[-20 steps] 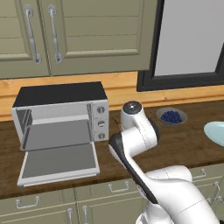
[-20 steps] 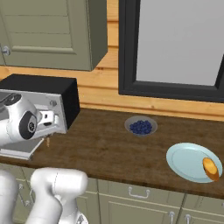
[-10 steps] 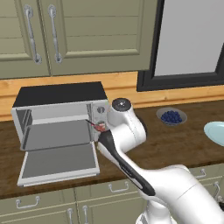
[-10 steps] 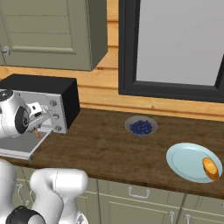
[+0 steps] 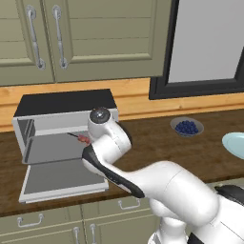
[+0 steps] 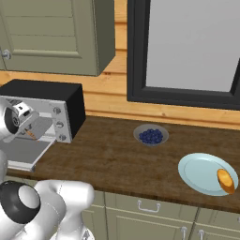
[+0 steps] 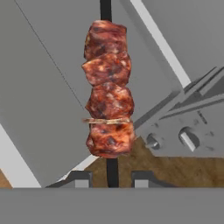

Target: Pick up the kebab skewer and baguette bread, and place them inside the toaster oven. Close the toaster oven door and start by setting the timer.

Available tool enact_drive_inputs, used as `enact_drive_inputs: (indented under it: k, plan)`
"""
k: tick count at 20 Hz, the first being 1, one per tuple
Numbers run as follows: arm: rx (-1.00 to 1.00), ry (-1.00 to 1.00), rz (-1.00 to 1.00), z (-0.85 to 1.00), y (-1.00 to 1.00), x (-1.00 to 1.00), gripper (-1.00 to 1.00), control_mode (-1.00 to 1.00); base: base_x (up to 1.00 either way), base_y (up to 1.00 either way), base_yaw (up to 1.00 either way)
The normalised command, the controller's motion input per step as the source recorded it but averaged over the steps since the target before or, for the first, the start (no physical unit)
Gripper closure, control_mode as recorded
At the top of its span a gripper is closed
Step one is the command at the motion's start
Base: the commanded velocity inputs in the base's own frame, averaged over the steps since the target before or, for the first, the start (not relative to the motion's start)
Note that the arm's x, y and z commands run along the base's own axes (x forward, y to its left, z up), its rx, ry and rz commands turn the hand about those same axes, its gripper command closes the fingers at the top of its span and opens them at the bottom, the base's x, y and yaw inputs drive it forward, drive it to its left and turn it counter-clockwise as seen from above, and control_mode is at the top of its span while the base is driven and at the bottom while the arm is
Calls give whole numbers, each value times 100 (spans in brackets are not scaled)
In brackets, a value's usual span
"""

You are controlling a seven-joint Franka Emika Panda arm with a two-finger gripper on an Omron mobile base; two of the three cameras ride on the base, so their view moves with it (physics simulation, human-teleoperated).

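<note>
Gripping the kebab skewer (image 7: 107,89) by its stick, the gripper (image 7: 107,179) had its fingers closed on it at the mouth of the toaster oven (image 5: 62,126), above the lowered toaster oven door (image 5: 62,180). Farther off, the baguette bread (image 6: 225,180) lay on a plate (image 6: 199,171).

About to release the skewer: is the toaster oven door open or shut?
Open. The door lies folded down flat in front of the toaster oven, its cavity exposed, with the skewer at the opening.
</note>
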Motion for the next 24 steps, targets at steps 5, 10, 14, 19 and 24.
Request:
enact_drive_inputs:
  k: [5, 10, 14, 19, 24]
  plan:
    - [-4, -9, 25, -3, 16, 51, 100, -100, 0, 0, 0]
    - [-2, -22, 26, -3, 29, 22, 100, -100, 0, 0, 0]
    - [-2, -16, 14, -2, 9, 21, 100, -100, 0, 0, 0]
    - [-2, -3, 4, 0, 20, 34, 100, -100, 0, 0, 0]
    - [-4, 0, 0, 0, 39, 9, 100, -100, 0, 0, 0]
